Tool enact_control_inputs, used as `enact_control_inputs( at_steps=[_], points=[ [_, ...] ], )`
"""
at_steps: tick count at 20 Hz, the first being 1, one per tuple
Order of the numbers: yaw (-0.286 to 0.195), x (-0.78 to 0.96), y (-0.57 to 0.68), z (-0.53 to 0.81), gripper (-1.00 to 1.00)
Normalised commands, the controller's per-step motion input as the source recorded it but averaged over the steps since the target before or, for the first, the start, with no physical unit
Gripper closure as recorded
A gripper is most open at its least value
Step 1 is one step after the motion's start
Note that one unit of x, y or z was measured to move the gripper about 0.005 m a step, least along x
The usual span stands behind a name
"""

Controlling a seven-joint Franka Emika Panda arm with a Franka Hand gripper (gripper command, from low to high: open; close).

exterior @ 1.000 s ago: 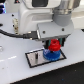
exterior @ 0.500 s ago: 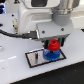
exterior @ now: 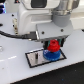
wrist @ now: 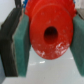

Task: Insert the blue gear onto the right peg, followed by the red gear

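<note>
The red gear (exterior: 53,46) is held in the claw (exterior: 53,48), directly above the blue gear (exterior: 50,54) and close to or touching it; contact cannot be confirmed at this resolution. The wrist view shows the red gear (wrist: 49,31) clamped between the two green pads (wrist: 22,47), one on each side, with its centre hole facing the camera.

The blue gear lies flat on the plate (exterior: 35,58), at the end toward the exterior view's right. This position is consistent with the blue gear being seated on the right peg, so the first stage appears complete. The peg itself is hidden by the gears.

Remaining work, as judged: lower the red gear until fully seated on the blue gear, then release it. The plate rests on the white tabletop (exterior: 15,70).
</note>
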Motion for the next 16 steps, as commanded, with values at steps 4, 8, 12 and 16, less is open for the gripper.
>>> enact_control_inputs(
  at_steps=[4, 8, 12, 16],
  points=[
    [0.000, 0.21, -0.09, 0.02, 1.00],
    [0.000, 0.23, -0.09, 0.17, 1.00],
    [0.000, 0.13, 0.01, 0.28, 1.00],
    [0.000, 0.16, -0.03, 0.17, 1.00]
  ],
)
